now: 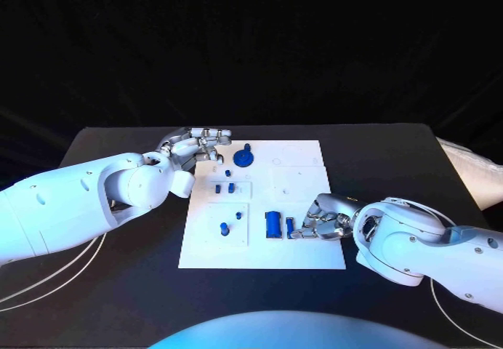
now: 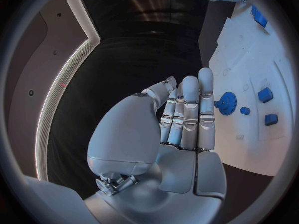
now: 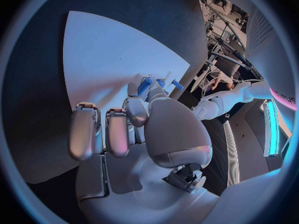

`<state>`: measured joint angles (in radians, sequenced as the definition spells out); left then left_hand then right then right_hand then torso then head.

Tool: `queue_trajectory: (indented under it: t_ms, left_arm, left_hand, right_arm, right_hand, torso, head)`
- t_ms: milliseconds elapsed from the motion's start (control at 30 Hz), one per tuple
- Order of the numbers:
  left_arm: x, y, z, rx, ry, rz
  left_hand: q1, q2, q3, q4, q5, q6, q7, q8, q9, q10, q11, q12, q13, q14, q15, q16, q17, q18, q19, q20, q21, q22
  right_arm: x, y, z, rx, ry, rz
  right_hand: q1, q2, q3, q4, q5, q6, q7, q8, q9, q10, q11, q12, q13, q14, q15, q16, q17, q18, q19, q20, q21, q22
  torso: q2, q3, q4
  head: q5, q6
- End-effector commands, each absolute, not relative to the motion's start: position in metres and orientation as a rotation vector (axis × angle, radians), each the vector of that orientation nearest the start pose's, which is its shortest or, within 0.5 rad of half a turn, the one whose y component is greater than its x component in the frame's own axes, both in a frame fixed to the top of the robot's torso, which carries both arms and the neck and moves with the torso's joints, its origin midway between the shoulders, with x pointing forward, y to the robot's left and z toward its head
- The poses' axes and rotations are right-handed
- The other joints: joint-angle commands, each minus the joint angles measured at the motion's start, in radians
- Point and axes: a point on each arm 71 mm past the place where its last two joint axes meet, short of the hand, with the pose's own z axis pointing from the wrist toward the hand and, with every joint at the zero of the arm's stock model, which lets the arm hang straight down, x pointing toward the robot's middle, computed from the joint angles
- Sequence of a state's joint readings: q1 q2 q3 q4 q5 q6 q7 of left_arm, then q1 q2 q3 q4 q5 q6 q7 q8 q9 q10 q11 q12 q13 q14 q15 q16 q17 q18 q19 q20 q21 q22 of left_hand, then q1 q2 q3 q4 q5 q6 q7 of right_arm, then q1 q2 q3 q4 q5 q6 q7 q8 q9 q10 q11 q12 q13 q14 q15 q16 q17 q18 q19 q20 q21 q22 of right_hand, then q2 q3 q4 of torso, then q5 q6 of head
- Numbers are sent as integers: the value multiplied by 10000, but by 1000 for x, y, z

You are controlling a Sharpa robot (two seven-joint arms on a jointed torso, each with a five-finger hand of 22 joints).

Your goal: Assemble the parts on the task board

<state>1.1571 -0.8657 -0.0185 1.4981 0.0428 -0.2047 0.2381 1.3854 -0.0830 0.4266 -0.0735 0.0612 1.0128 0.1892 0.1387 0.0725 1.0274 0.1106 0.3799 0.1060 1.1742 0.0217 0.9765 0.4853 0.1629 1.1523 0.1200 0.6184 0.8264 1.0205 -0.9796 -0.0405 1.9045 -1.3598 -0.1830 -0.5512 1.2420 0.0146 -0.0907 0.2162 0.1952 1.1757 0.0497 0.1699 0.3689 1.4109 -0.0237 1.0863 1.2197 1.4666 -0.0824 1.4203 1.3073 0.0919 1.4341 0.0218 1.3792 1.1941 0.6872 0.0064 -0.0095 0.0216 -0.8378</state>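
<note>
My left hand [image 1: 197,147] at upper-left edge of task board [image 1: 304,156], fingers straight and together, holding nothing, just beside blue gear [image 1: 244,157]. My right hand [image 1: 323,218] at board's lower right, fingers curled beside blue block [image 1: 291,226]; grip itself unclear, cannot tell. Taller blue block [image 1: 272,223] just left of it. Small blue pegs [image 1: 224,188] mid-board.

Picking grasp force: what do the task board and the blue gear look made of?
Task board: looks like rigid white plastic or coated sheet, matte, flat with shallow recesses; can't tell which. Blue gear: likely moulded or printed plastic, uniform saturated blue, toothed rim, no metallic shine.
</note>
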Motion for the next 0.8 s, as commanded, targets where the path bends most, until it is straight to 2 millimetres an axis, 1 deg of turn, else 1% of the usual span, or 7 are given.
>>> queue_trajectory:
  t_ms: [33,167,267,367,467,667,800]
  left_arm:
    - [486,220,-203,-12629,15892,-15497]
    - [486,220,-203,-12626,15898,-15506]
    - [486,220,-203,-12622,15906,-15518]
    - [486,220,-203,-12623,15909,-15516]
    - [486,220,-203,-12626,15907,-15510]
    - [486,220,-203,-12623,15907,-15513]
    - [486,220,-203,-12626,15895,-15501]
  left_hand:
    - [-84,53,-54,-21,32,-53,-12,61,-14,-75,5,37,-8,-55,21,25,-14,193,-47,21,-62,-11]
    - [-82,54,-54,-26,33,-62,-11,62,-15,-87,7,42,-10,-63,23,25,-20,193,-51,23,-67,-13]
    - [-82,54,-54,-26,33,-62,-11,62,-15,-87,7,42,-10,-63,23,25,-20,193,-51,23,-67,-13]
    - [-82,54,-54,-26,33,-62,-11,62,-15,-87,7,42,-10,-63,23,25,-20,193,-51,23,-67,-13]
    - [-82,54,-54,-26,33,-62,-11,62,-15,-87,7,42,-10,-63,23,25,-20,193,-51,23,-67,-13]
    - [-82,54,-54,-26,33,-62,-11,62,-15,-87,7,42,-10,-63,23,25,-20,193,-51,23,-67,-13]
    - [-82,54,-54,-26,33,-62,-11,62,-15,-87,7,42,-10,-63,23,25,-20,193,-51,23,-67,-13]
  right_arm:
    - [372,-177,-246,365,21358,5271]
    - [376,-176,-249,437,21352,5120]
    - [378,-175,-252,482,21404,5019]
    - [379,-175,-255,508,21494,4910]
    - [380,-175,-257,503,21555,4835]
    - [379,-174,-256,518,21353,5101]
    - [378,-174,-251,913,20922,5903]
  right_hand:
    - [99,44,-17,-73,-56,-75,14,24,16,3,-8,-51,18,636,-78,54,275,-192,38,-24,27,22]
    - [109,162,-4,-62,-63,-66,14,30,23,22,-8,-15,52,640,-78,65,294,-197,49,-24,42,52]
    - [110,204,-1,-57,-56,-62,12,33,26,34,-8,9,72,642,-79,70,302,-198,52,-24,45,58]
    - [117,236,4,-57,-47,-59,9,35,28,39,-11,18,80,642,-80,72,305,-197,50,-24,43,53]
    - [167,265,12,-90,-39,-63,0,35,32,39,-17,8,79,643,-83,71,305,-197,51,-26,44,56]
    - [284,223,-16,-197,-97,-89,4,28,38,19,-19,-49,55,638,-87,55,282,-194,45,-30,37,45]
    - [245,178,-86,-189,-83,-156,41,-7,29,-60,9,-238,-62,623,-72,10,215,-176,4,-29,-17,-52]
  torso:
    - [5,-10,12]
    - [9,-15,8]
    - [11,-19,2]
    - [9,-14,15]
    - [0,-16,5]
    - [-8,-7,-6]
    - [-8,-9,-8]
  head:
    - [1,-7]
    - [-19,-20]
    - [15,-19]
    - [11,-33]
    - [15,-46]
    - [11,-27]
    - [-9,-2]
